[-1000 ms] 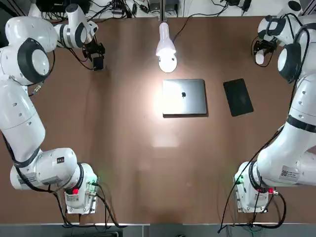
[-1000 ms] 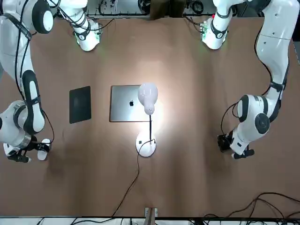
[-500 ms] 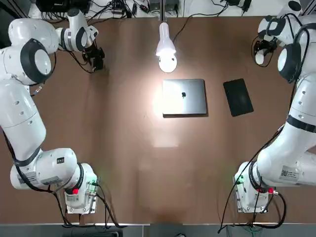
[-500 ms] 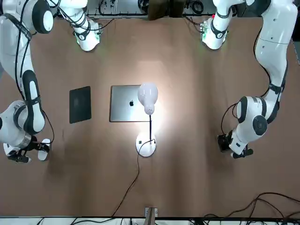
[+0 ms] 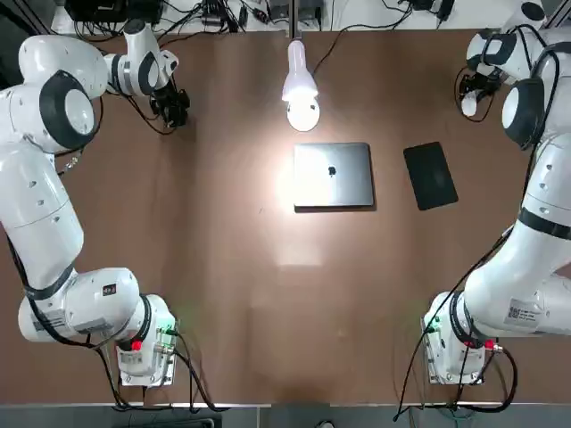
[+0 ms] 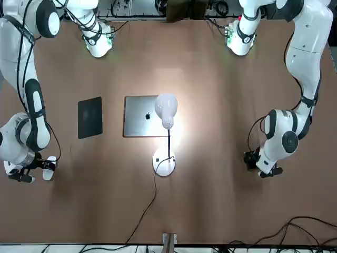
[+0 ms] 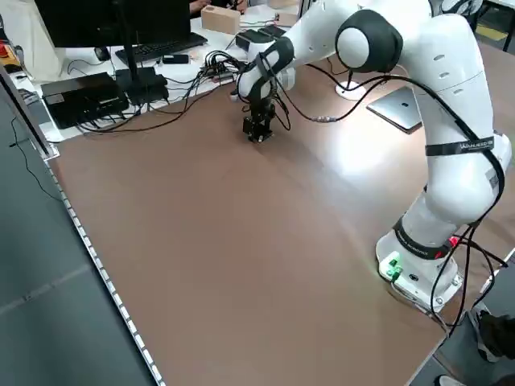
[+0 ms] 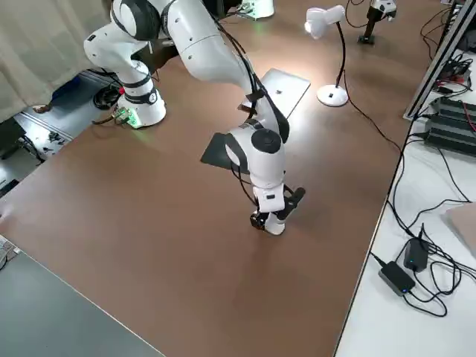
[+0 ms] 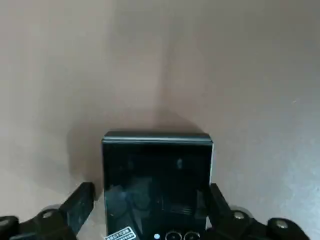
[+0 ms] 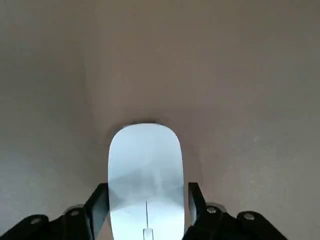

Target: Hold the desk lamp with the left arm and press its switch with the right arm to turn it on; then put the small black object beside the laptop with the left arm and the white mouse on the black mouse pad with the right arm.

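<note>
judging from the top view, the lamp (image 5: 300, 85) stands released, its head bright, so the switching-on is probably done. the left gripper (image 5: 172, 107) is far left, the right gripper (image 5: 475, 92) far right; the laptop (image 5: 334, 175) and mouse pad (image 5: 431, 176) lie between, so both placements remain.

in the front view, open table spreads between laptop and left gripper; the lamp's cord (image 6: 142, 215) trails to the near edge, worth avoiding.

in the left wrist view, open fingers straddle the black block (image 9: 157, 180), a gap on one side.

in the right wrist view, open fingers flank the mouse (image 10: 146, 180), one side seemingly touching.
</note>
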`<action>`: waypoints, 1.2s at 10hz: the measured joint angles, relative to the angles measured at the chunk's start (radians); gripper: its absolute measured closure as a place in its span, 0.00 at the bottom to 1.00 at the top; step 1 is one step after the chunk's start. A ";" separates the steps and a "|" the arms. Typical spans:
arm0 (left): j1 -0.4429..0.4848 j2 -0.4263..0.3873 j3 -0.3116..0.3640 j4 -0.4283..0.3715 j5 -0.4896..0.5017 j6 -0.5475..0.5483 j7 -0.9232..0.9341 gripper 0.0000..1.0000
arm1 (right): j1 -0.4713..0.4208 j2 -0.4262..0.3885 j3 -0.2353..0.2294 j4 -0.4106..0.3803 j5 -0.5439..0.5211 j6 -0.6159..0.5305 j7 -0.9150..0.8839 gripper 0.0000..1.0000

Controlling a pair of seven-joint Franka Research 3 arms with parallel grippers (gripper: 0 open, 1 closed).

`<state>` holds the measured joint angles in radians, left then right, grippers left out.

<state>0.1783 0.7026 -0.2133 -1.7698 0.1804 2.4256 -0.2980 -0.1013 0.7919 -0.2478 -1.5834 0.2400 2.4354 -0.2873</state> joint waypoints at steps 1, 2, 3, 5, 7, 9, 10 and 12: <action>-0.001 -0.001 0.000 0.001 0.000 0.003 0.000 0.18 | 0.000 0.000 0.000 0.000 0.000 0.000 0.000 0.30; -0.001 -0.006 0.001 0.001 0.000 0.002 0.000 0.21 | 0.000 0.000 0.000 0.000 0.000 0.000 0.000 0.33; -0.001 -0.006 0.000 0.001 0.000 0.004 0.000 0.21 | 0.000 0.001 0.000 0.000 0.000 0.000 0.000 0.33; -0.014 -0.028 -0.011 -0.004 0.001 0.005 -0.009 0.21 | 0.000 0.001 0.000 0.000 0.000 0.000 -0.002 0.37; -0.092 -0.112 -0.032 -0.067 0.001 -0.003 -0.109 0.21 | 0.008 -0.001 0.003 0.002 0.000 -0.002 -0.002 0.37; -0.211 -0.189 -0.064 -0.147 0.001 -0.008 -0.270 0.21 | 0.040 -0.020 0.004 0.009 0.000 -0.098 0.000 0.37; -0.243 -0.209 -0.092 -0.173 0.001 -0.008 -0.332 0.21 | 0.063 -0.052 0.003 0.013 0.000 -0.172 0.005 0.37; -0.256 -0.219 -0.172 -0.206 0.001 -0.008 -0.437 0.21 | 0.104 -0.147 0.003 0.006 0.000 -0.307 0.011 0.37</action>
<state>-0.0780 0.4834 -0.3850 -1.9755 0.1814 2.4178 -0.7346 0.0024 0.6444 -0.2446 -1.5773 0.2402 2.1279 -0.2762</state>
